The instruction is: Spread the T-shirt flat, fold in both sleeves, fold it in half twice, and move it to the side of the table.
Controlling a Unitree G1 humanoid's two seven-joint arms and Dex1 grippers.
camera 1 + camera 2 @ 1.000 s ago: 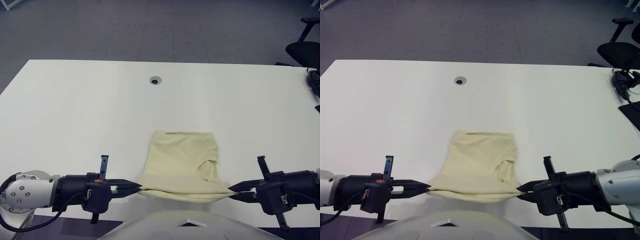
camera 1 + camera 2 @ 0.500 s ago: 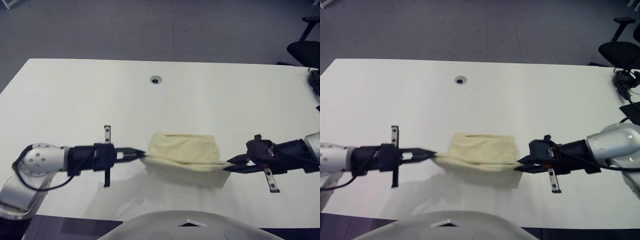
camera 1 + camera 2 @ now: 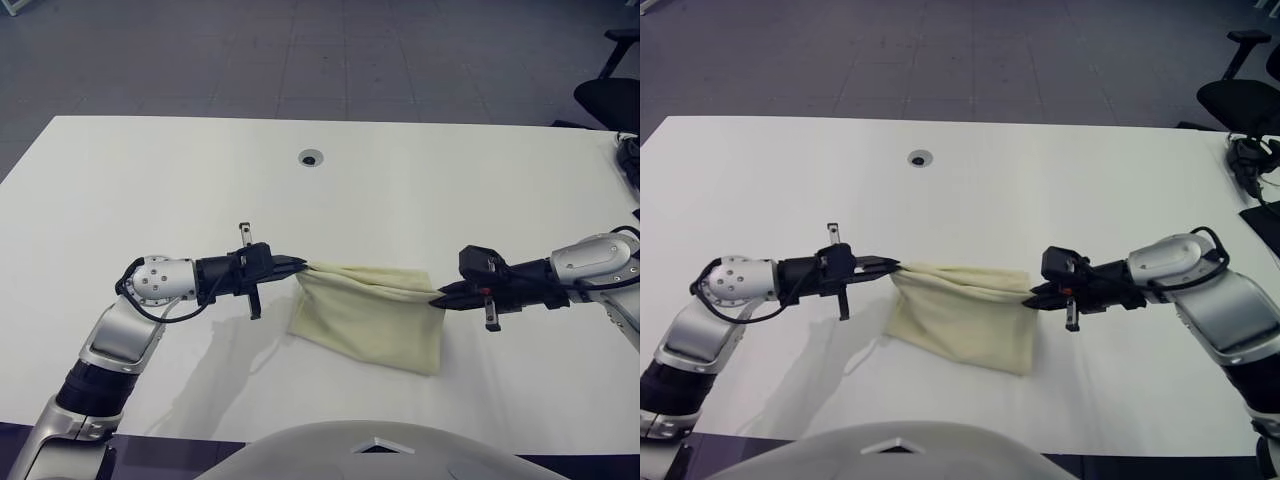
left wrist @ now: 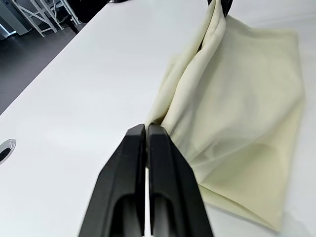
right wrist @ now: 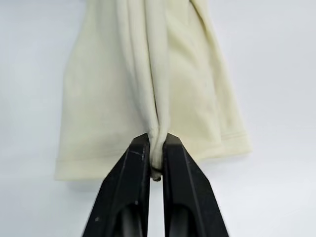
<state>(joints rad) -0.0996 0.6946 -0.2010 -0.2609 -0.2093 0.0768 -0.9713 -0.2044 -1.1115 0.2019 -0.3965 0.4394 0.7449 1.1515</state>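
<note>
1. Two jaws closed on cloth: the left gripper (image 3: 300,266) and right gripper (image 3: 440,298) each pinch a T-shirt (image 3: 370,315) corner.
2. In the last second they lowered the near edge and carried it forward.
3. The shirt hangs mid-table (image 3: 150,180) with its lower part resting; a half-fold appears under way.
</note>
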